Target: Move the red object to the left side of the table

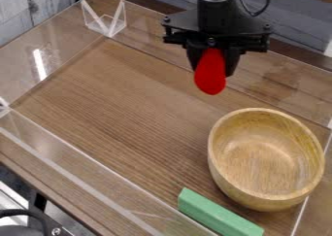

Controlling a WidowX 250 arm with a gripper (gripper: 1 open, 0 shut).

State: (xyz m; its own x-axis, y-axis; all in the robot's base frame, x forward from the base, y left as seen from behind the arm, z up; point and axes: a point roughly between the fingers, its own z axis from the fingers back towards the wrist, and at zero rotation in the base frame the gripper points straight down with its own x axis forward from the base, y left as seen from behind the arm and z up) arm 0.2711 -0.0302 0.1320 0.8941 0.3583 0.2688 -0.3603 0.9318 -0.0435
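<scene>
The red object (211, 75) hangs above the brown wood-grain table (123, 114), held from its top by my black gripper (213, 53), which is shut on it. It is lifted off the surface near the back right of the table, above and behind the wooden bowl. Its stem is hidden between the fingers.
A round light wooden bowl (266, 159) sits at the front right. A flat green block (218, 215) lies near the front edge. Low clear acrylic walls (58, 172) edge the table, with a small clear stand (104, 19) at the back left.
</scene>
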